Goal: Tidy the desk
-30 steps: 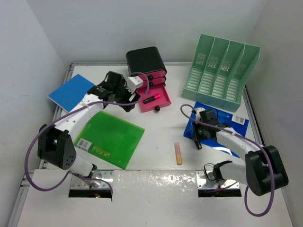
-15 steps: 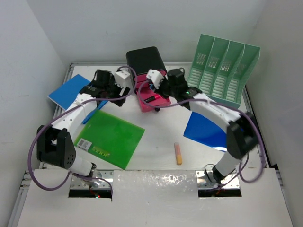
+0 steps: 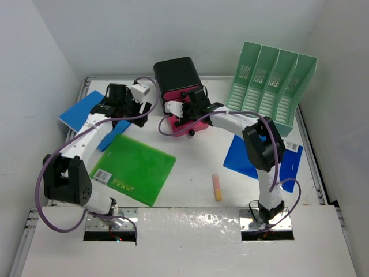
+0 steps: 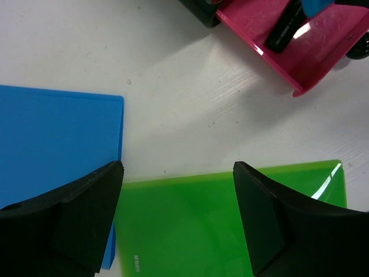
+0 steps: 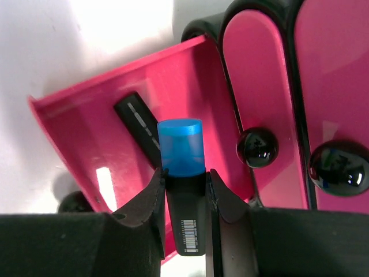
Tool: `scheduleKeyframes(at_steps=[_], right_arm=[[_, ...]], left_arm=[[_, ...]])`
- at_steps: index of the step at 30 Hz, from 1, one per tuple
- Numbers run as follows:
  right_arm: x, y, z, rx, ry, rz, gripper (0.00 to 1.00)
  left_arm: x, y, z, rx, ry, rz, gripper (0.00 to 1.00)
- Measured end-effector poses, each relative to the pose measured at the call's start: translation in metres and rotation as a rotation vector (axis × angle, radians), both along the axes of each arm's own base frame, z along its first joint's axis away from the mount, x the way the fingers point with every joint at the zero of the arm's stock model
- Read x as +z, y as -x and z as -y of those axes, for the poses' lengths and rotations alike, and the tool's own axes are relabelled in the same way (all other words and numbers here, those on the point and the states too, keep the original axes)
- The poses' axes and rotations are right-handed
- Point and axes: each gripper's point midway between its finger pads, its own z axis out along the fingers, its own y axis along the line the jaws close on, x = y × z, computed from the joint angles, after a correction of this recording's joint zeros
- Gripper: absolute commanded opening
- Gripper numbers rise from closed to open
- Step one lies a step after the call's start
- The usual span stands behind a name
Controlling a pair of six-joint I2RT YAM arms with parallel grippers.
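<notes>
Right wrist view: blue-capped marker (image 5: 181,151) poised over the open pink drawer (image 5: 98,144)

We saw the right hand (image 5: 184,180) clamped on the marker, cap forward, above the pulled-out drawer where a black pen (image 5: 138,124) already lay. We judged it was held there to be dropped in alongside. The left hand (image 4: 177,173) hung spread and empty over the seam between a blue folder (image 4: 52,144) and a green folder (image 4: 230,213), well apart from the drawer. The white, railed surface (image 3: 196,158) lay under everything inside plain white walls. It also carried a green file rack (image 3: 271,86) and an orange marker (image 3: 217,187).
</notes>
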Motion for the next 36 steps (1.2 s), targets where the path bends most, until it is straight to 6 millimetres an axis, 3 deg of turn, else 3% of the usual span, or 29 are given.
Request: scheduleKeyframes(at_steps=[2, 7, 9, 11, 13, 20, 23, 25, 30, 32, 34, 36], right_arm=[[-0.003, -0.003, 0.001, 0.02, 0.032, 0.035, 0.17], [-0.015, -0.022, -0.003, 0.054, 0.116, 0.111, 0.19], [-0.024, -0.027, -0.003, 0.06, 0.15, 0.133, 0.28], [-0.033, -0.03, 0.0, 0.061, 0.183, 0.143, 0.49], [-0.035, -0.031, 0.001, 0.06, 0.2, 0.154, 0.59], [-0.03, -0.02, -0.013, 0.027, 0.212, 0.177, 0.69], [-0.007, -0.014, -0.023, -0.024, 0.129, 0.2, 0.7], [0.022, -0.006, -0.022, -0.079, 0.042, 0.208, 0.73], [0.123, 0.024, -0.004, -0.283, -0.277, 0.175, 0.8], [0.151, 0.045, 0.009, -0.375, -0.406, 0.113, 0.82], [0.155, 0.07, 0.023, -0.468, -0.505, 0.012, 0.82], [0.128, 0.103, 0.034, -0.575, -0.581, -0.153, 0.91]], left_arm=[[0.0, 0.0, 0.0, -0.003, 0.004, 0.0, 0.75], [0.0, 0.0, 0.0, -0.003, 0.007, -0.001, 0.75], [0.0, 0.0, 0.0, -0.003, 0.007, -0.001, 0.75], [0.0, 0.0, 0.001, -0.006, 0.01, -0.001, 0.75], [0.0, 0.0, 0.001, -0.008, 0.012, -0.001, 0.75], [0.0, 0.001, 0.002, -0.014, 0.018, -0.003, 0.75], [0.001, 0.001, 0.004, -0.02, 0.024, -0.004, 0.75], [0.0, 0.001, 0.005, -0.024, 0.027, -0.005, 0.75], [0.0, 0.002, 0.007, -0.032, 0.035, -0.008, 0.75], [0.001, 0.003, 0.008, -0.037, 0.039, -0.009, 0.75], [0.0, 0.004, 0.009, -0.042, 0.044, -0.012, 0.75], [0.0, 0.004, 0.01, -0.047, 0.048, -0.015, 0.75]])
